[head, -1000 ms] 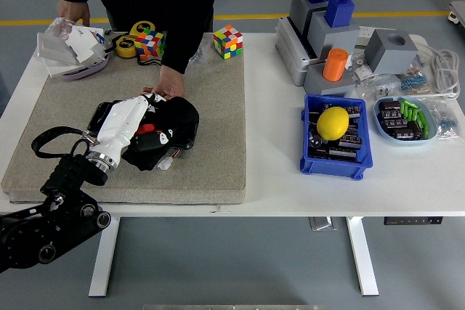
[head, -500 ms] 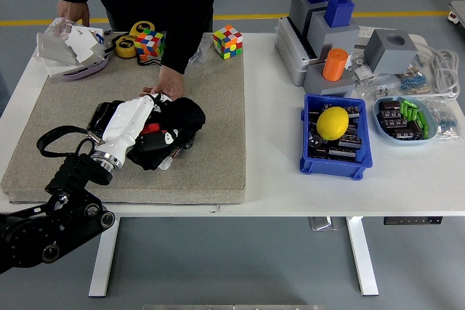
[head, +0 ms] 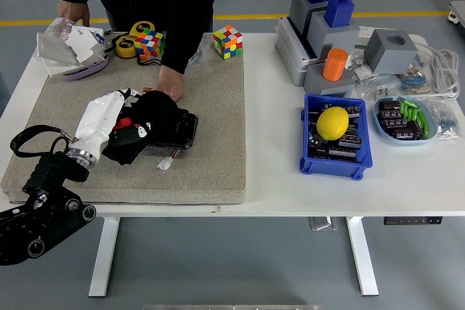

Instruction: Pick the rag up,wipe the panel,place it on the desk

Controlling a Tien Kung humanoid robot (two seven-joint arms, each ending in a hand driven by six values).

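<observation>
No readable text anywhere here: nothing legible on the blue bin point(head: 334, 159), the grey blocks point(head: 325, 30), the cubes point(head: 227, 41) or the tape rolls point(head: 136, 38) — any print there is too small to make out.

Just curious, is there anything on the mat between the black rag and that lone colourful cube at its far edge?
In the head view, a person's hand and forearm reach across the mat between the black rag and the lone cube.
</observation>
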